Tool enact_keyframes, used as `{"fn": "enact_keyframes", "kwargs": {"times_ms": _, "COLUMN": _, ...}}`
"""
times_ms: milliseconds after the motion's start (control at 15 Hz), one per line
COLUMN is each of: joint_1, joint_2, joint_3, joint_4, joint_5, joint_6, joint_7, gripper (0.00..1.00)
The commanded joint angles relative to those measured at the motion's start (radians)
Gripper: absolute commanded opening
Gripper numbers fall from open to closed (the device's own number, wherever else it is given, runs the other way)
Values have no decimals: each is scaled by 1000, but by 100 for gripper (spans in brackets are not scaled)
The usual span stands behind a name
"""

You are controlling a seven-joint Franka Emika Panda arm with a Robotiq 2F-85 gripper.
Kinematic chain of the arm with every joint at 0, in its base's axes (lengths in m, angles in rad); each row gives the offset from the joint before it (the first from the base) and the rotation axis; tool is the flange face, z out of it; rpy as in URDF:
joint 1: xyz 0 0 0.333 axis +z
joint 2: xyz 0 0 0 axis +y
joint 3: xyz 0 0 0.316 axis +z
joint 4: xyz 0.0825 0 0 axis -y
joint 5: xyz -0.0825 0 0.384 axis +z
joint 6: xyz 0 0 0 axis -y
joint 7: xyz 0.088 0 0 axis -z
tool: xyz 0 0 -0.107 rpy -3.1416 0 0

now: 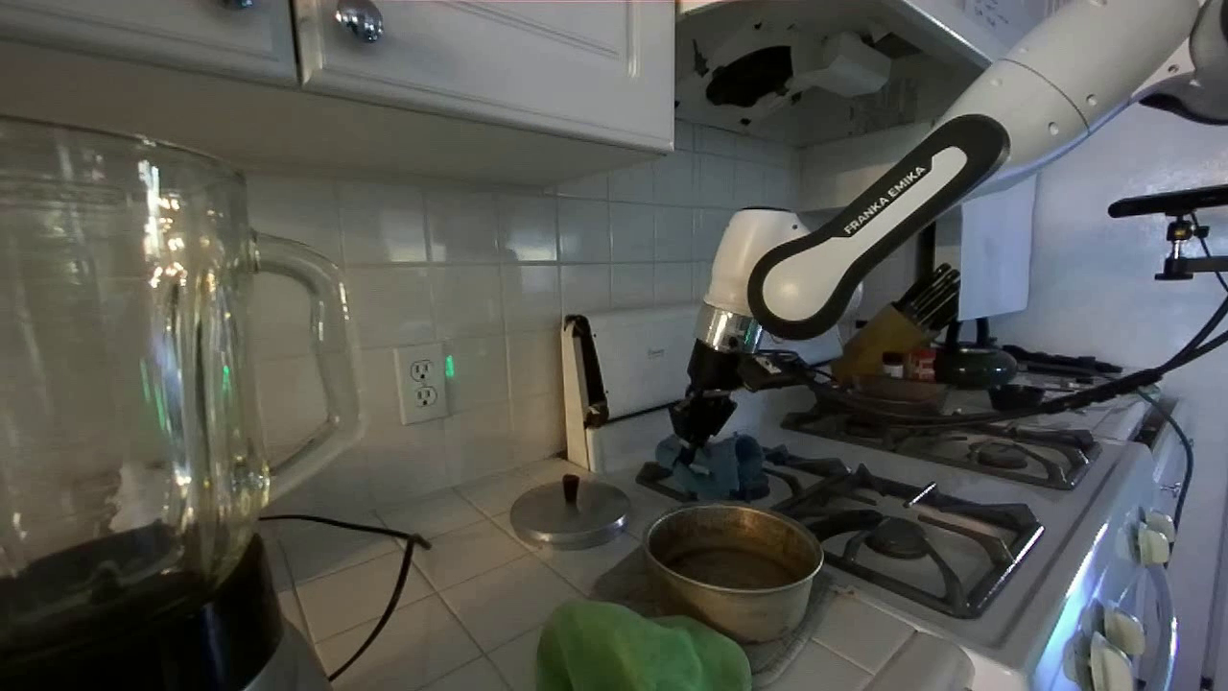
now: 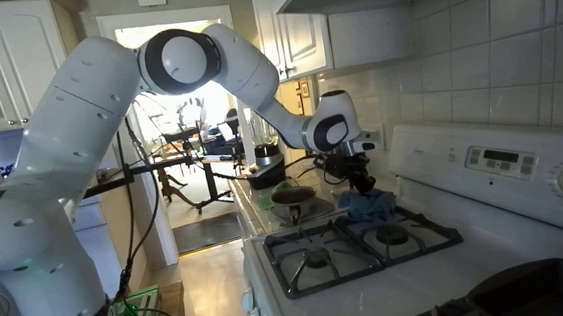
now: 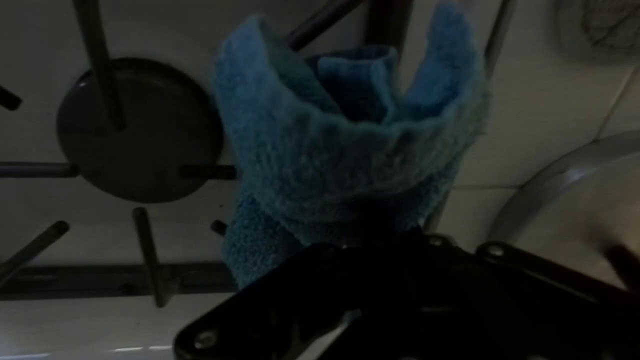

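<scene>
In an exterior view we see a square-tiled kitchen wall (image 1: 528,297) at middle left, a glossy white stove (image 1: 1074,521) at lower right, and a smooth, rounded arm (image 1: 1038,101) lettered FRANKA EMIKA slanting from the upper right. Over black grates (image 1: 1003,573), just below center, we find a fuzzy, crumpled blue cloth (image 1: 737,468) pinched in the pressed-together jaws of the gripper (image 1: 686,453).
</scene>
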Motion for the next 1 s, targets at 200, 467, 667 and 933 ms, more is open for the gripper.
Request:
{"fn": "enact_keyframes", "kwargs": {"times_ms": 200, "joint_1": 20, "joint_2": -50, "joint_3": -29, "joint_4": -19, "joint_5": 28, "joint_6": -243, "joint_7": -13, "gripper": 2}}
{"fn": "enact_keyframes", "kwargs": {"times_ms": 467, "joint_1": 87, "joint_2": -77, "joint_3": -146, "joint_4": -15, "joint_5": -71, "joint_6": -329, "joint_7": 140, "gripper": 2}}
{"fn": "enact_keyframes", "kwargs": {"times_ms": 667, "joint_1": 123, "joint_2": -88, "joint_3": -208, "joint_4": -10, "joint_5": -148, "joint_6": -393, "joint_7": 265, "gripper": 2}}
{"fn": "enact_keyframes", "kwargs": {"times_ms": 933, "joint_1": 153, "joint_2": -89, "joint_3": -267, "joint_4": 0, "joint_5": -251, "joint_6": -510, "joint_7": 429, "gripper": 2}}
